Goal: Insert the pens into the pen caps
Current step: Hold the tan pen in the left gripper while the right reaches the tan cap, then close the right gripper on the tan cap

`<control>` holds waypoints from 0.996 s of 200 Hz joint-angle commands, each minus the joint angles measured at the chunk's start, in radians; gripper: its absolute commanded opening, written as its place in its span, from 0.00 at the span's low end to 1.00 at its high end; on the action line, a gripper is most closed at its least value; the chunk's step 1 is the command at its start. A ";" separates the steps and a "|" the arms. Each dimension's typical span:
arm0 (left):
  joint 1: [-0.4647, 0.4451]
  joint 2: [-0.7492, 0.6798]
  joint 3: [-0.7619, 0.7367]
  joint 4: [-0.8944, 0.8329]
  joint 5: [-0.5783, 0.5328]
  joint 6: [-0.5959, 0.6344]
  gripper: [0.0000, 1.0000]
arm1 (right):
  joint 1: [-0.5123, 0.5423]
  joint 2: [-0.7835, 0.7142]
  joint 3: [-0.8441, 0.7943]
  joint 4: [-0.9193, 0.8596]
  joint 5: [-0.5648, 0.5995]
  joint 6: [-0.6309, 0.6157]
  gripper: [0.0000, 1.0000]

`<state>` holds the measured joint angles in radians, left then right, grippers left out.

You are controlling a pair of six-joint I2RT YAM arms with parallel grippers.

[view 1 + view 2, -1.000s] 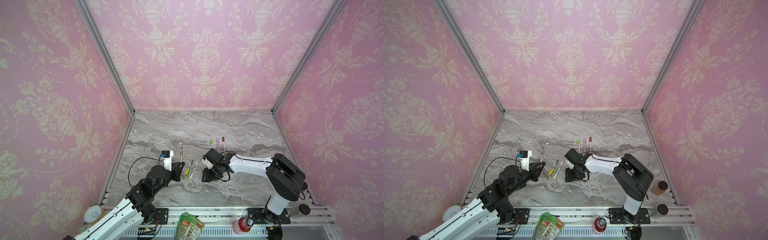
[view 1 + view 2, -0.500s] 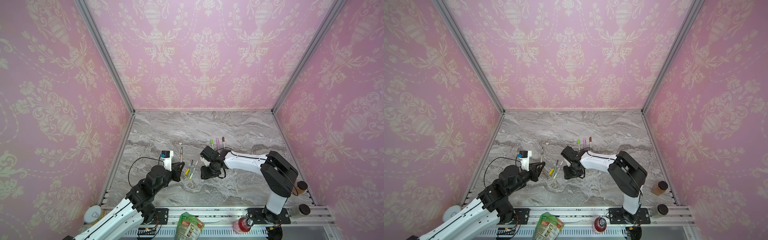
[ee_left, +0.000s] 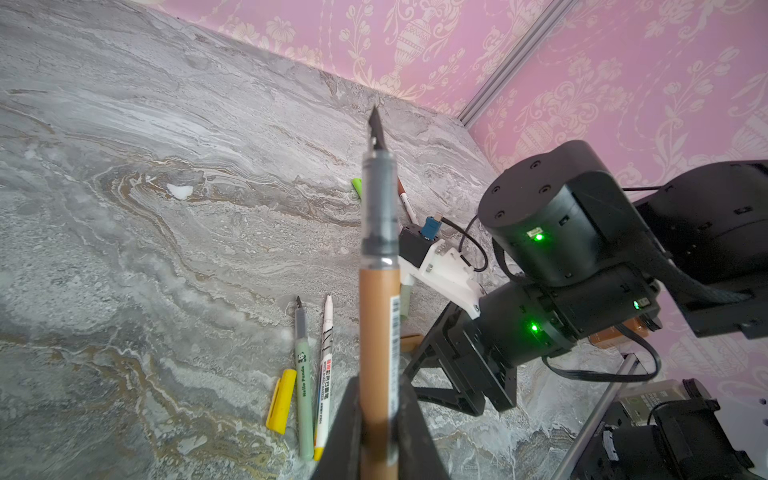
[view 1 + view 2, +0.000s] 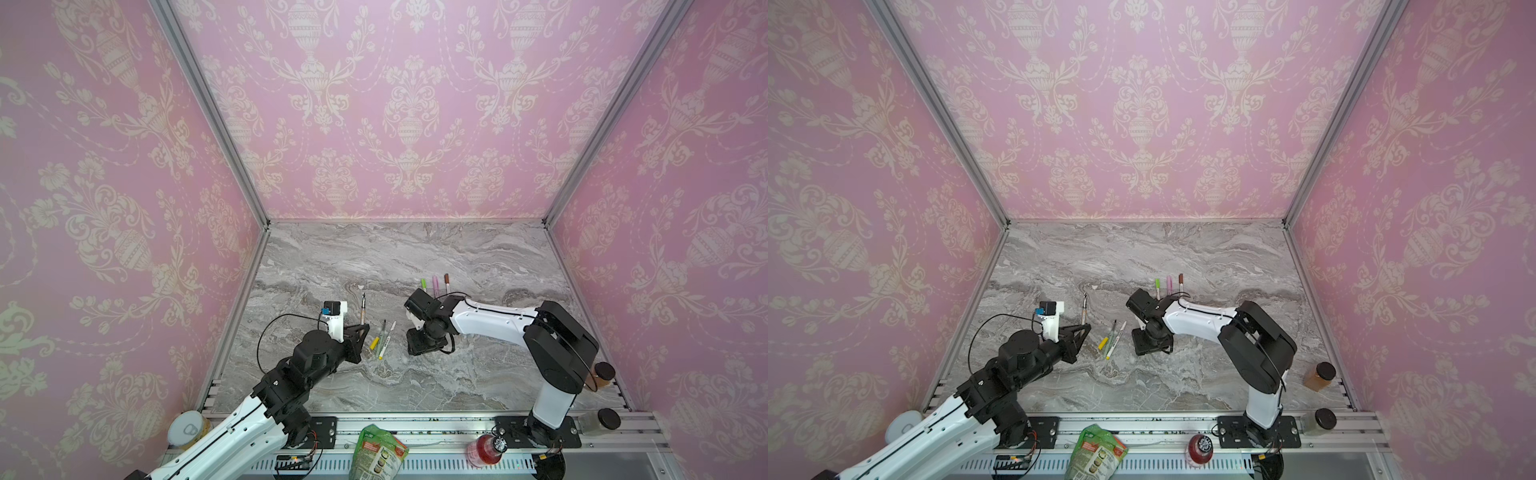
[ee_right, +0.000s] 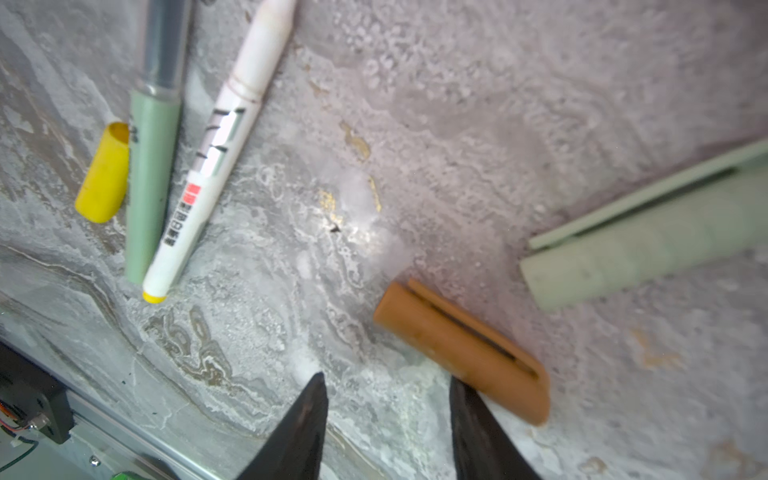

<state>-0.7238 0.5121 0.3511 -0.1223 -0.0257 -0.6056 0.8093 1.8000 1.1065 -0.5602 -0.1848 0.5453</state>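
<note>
Right arm [image 4: 490,320] swung left, right claw [image 5: 385,378] wide beside tan cap [image 5: 461,353], left claw [image 3: 378,415] gripping tan pen [image 3: 378,324]

Lab booth, wallpapered panels [image 4: 407,104], aluminium frame [image 4: 210,108]

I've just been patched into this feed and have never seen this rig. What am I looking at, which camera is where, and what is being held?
Two robot arms stand at the near edge of a marble table. The two wide pictures come from one camera head mounted high, looking down: nearly the same view. The other two come from cameras on the arms' wrists. The left end effector is shut on an uncapped tan pen. The right end effector is open and empty, right next to a tan cap lying on the table. Nearby lie a pale green cap, a yellow cap, a pale green pen and a white pen. Three capped pens lie farther back.
</note>
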 commanded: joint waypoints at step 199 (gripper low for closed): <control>0.000 -0.023 0.018 -0.025 -0.006 0.032 0.00 | -0.035 0.154 0.008 -0.051 0.188 0.003 0.29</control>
<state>-0.7238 0.4885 0.3508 -0.1558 -0.0261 -0.5987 0.7624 1.8576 1.1725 -0.5709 -0.0364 0.5499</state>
